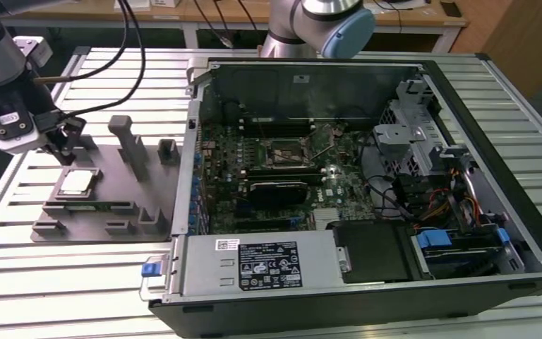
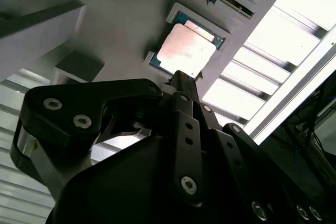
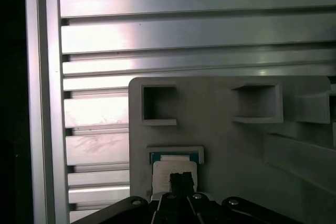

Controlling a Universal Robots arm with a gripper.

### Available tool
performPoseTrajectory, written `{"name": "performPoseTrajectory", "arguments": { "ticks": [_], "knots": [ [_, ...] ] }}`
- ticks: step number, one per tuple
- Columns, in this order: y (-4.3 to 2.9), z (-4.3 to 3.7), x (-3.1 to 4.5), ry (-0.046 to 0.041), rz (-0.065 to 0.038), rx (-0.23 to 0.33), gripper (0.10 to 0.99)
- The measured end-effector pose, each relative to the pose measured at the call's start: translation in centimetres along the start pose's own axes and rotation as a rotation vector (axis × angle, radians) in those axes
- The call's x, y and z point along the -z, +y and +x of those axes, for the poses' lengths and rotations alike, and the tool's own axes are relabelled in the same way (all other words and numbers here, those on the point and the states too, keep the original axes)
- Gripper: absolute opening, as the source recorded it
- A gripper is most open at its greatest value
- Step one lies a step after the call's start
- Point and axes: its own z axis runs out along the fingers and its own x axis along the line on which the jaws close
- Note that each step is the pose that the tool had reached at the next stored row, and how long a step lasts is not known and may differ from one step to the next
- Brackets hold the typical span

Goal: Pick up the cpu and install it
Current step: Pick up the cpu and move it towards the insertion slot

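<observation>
hand (image 1: 65, 157): fingertips clenched together, empty, poised just above the chip | small flat square silver-grey cpu (image 1: 75, 183): lying flat in its recess in the grey plastic fixture (image 1: 111, 180) | fixture: on the slatted metal bench (image 1: 64, 296), at the exterior view's left of the open black computer case (image 1: 346, 311)

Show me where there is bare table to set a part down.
Bare slatted table lies between the grey fixture and the table's near edge, and in a strip beyond the fixture. Crowded: the fixture, where the hand hangs near the cpu, and the computer case.
</observation>
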Motion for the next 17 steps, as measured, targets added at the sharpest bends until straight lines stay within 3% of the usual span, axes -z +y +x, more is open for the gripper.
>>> {"name": "performPoseTrajectory", "arguments": {
  "ticks": [11,17],
  "knots": [
    [-0.96,-0.04,-1.36,-0.0001,0.000,0.000,0.106],
    [-1.08,-0.01,-2.44,0.0001,0.000,0.000,0.106]
  ]
}}
